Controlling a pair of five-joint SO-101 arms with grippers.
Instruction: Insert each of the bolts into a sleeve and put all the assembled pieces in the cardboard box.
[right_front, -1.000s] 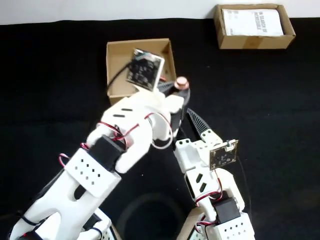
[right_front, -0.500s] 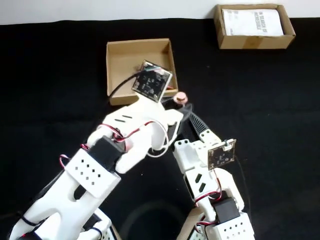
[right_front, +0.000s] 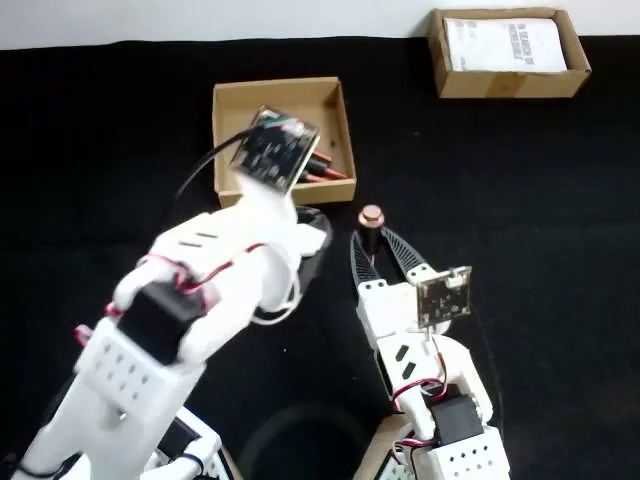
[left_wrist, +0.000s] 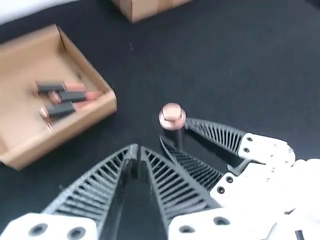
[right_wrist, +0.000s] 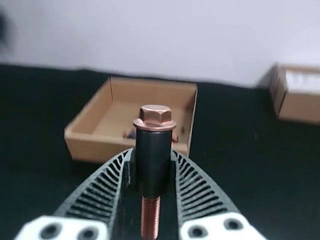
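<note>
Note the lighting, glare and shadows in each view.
High view: the black table swallows shadows, and the paper in the far box glares white. Left wrist view: the bolt head shines pale. Right wrist view: the sleeve reads flat black.

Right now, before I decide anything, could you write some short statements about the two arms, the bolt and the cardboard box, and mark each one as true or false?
1. The right jaws are shut on a sleeve with a bolt through it. True.
2. The held sleeve lies on its side. False: it stands upright, with the bolt head on top.
3. The cardboard box is empty. False: assembled pieces lie in it.
4. The left jaws are shut and hold nothing. True.
</note>
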